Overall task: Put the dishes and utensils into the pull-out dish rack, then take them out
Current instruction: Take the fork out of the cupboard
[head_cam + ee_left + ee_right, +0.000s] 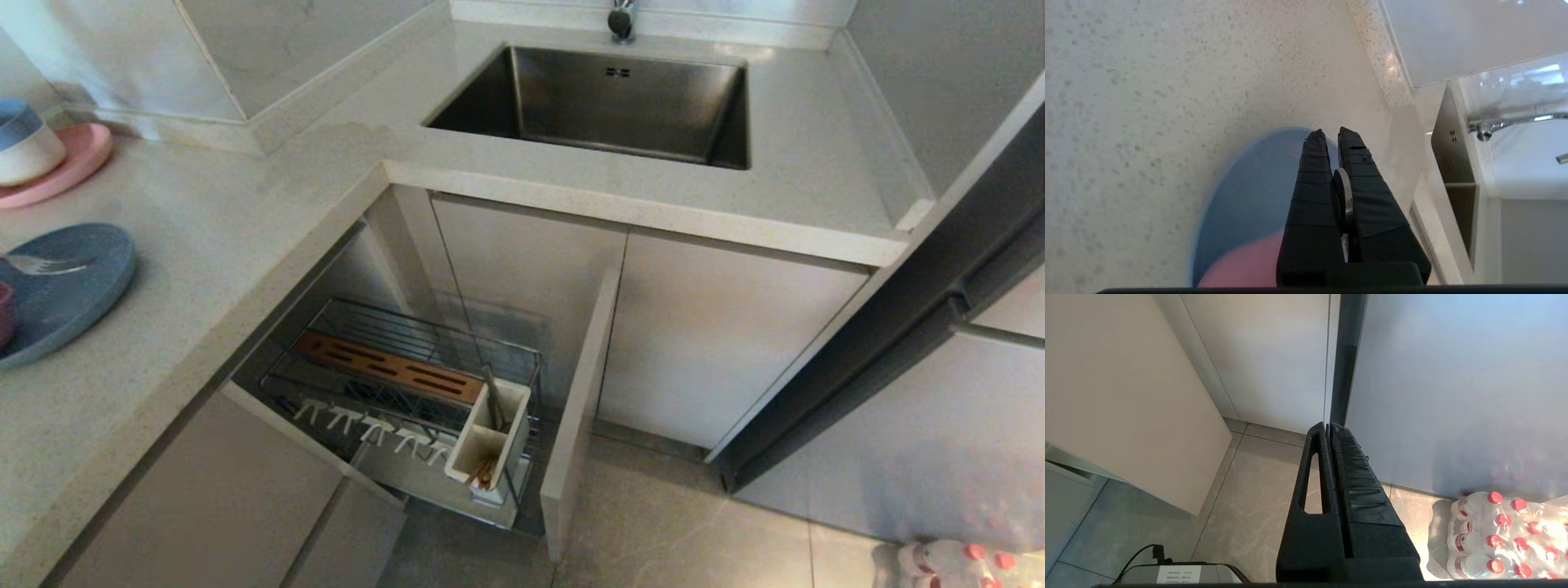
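Observation:
The blue plate (73, 298) lies on the counter at the far left, with a silver forked utensil (45, 264) on it and the pink bowl's edge (3, 314) beside it. In the left wrist view my left gripper (1333, 132) hovers over the blue plate (1245, 192) and the pink bowl (1241, 265). It is shut on a slim silver utensil (1346, 196) lying along its fingers. The pull-out dish rack (343, 384) stands open below the counter. Its white utensil box (517, 408) holds the chopsticks (483, 472) and a grey handle (492, 398). My right gripper (1328, 426) hangs shut over the floor.
A pink plate (77, 159) bearing a blue-and-white bowl (24, 143) sits at the counter's back left. The steel sink (604, 106) is ahead. The rack's narrow front panel (575, 408) juts out over the floor. A pack of red-capped bottles (1498, 535) stands by the right arm.

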